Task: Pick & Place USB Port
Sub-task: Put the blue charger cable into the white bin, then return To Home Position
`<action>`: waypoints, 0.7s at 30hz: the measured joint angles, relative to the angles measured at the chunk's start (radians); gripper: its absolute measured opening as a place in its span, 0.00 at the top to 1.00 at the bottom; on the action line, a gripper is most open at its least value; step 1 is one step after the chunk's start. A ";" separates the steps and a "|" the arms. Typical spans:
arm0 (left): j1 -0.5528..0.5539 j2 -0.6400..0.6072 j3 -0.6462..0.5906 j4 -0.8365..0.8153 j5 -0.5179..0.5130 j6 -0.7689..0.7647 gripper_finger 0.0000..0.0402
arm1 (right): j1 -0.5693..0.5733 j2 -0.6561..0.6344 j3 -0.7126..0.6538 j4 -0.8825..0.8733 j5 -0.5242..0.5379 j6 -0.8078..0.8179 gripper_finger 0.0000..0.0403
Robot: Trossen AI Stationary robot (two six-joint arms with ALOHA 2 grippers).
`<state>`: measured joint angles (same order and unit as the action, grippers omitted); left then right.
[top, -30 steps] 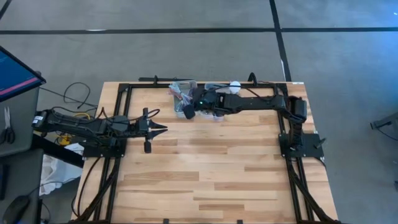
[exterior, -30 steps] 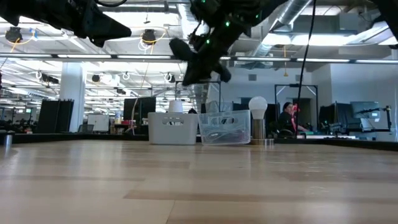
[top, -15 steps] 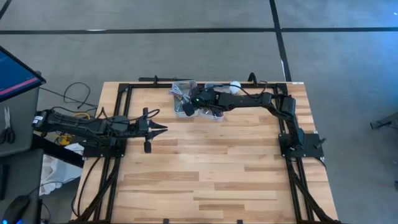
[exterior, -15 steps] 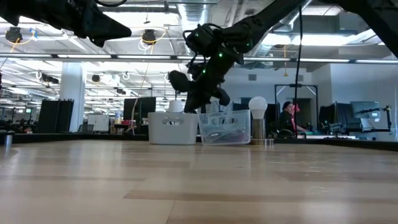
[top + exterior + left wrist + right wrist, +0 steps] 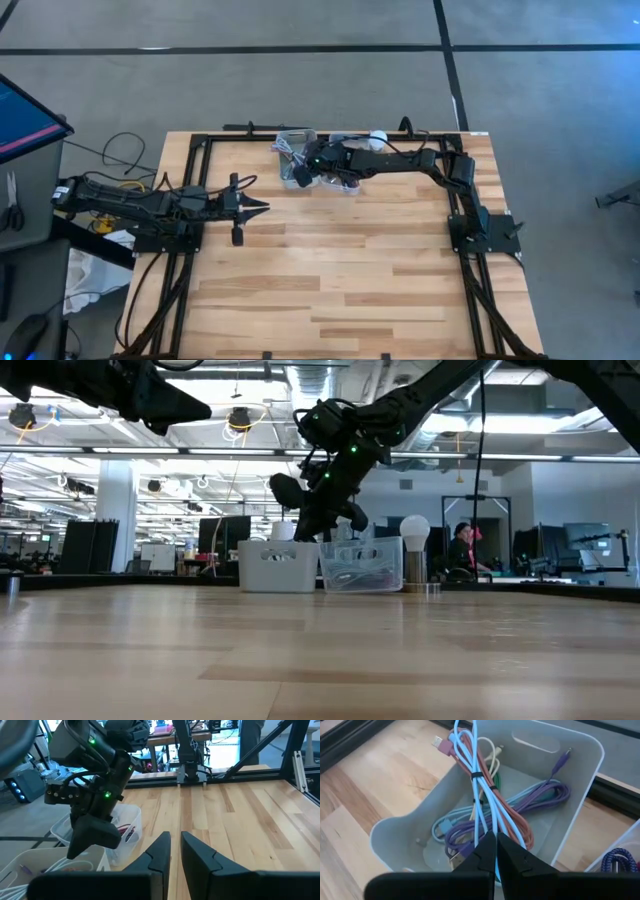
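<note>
Right hand (image 5: 496, 851) poised over the grey bin (image 5: 580, 760) at the counter's (image 5: 330, 270) far edge, fingers pressed together and holding a light blue cable bundle. Other bundled USB cables (image 5: 485, 805) lie coiled inside the bin. Step in hand, by judgement: lowering the held cable into the bin, before the release. The next move calls for spreading the fingers and releasing the cable. Left hand (image 5: 172, 851) waits, slightly open, above the counter's left side.

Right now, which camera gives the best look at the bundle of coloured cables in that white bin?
The right wrist view: it looks straight into the white bin, showing the cable bundle behind the right claw. The high view shows only a small tangle. The low view shows the bin's wall; the left wrist view, a few loops.
</note>
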<state>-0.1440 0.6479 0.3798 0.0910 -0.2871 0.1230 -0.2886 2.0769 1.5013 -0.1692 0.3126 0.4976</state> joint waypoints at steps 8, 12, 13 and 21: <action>0.000 0.000 0.000 0.000 0.000 0.000 0.89 | 0.000 0.000 0.000 -0.001 0.000 0.000 0.98; 0.000 0.000 0.000 0.000 0.000 0.000 0.89 | 0.000 0.000 0.000 -0.001 0.001 0.000 0.94; 0.000 0.000 0.000 0.000 0.000 0.000 0.89 | 0.000 0.000 0.000 -0.001 0.001 0.000 0.93; 0.000 0.000 0.000 0.000 0.000 0.000 0.89 | 0.007 -0.001 0.061 -0.032 -0.042 -0.060 0.87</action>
<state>-0.1440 0.6479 0.3798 0.0908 -0.2873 0.1230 -0.2820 2.0762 1.5622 -0.2008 0.2707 0.4379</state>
